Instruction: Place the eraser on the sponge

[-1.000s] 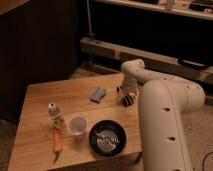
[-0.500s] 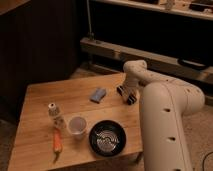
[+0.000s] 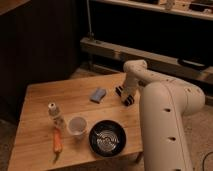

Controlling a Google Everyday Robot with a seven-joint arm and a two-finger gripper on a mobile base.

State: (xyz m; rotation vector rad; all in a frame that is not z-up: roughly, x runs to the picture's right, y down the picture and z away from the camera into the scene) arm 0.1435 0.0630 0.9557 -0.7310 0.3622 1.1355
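One white arm point(image 3: 165, 115) fills the right side, rising from 5 o'clock and bending down over the right part of the tabletop point(image 3: 45, 95). Next in size, a black bowl point(image 3: 107, 139) sits by the near edge, with a pale cup point(image 3: 77, 125) at its 9 o'clock.

The sponge point(image 3: 98, 94) lies flat mid-tabletop, its top bare and its long axis running about 1 to 7 o'clock. The gripper point(image 3: 125, 95) hangs low at the sponge's 3 o'clock, so the sponge lies at 9 o'clock from it, near but apart.

A dark, pale-streaked mass at the gripper, running roughly 10 to 4 o'clock, is probably the eraser point(image 3: 129, 100); no such block lies elsewhere on the tabletop. The gripper is shut; whether it is clamped on it, I cannot tell. By my judgement, a short carry toward 9 o'clock would bring the eraser over the sponge, their long axes crossing.
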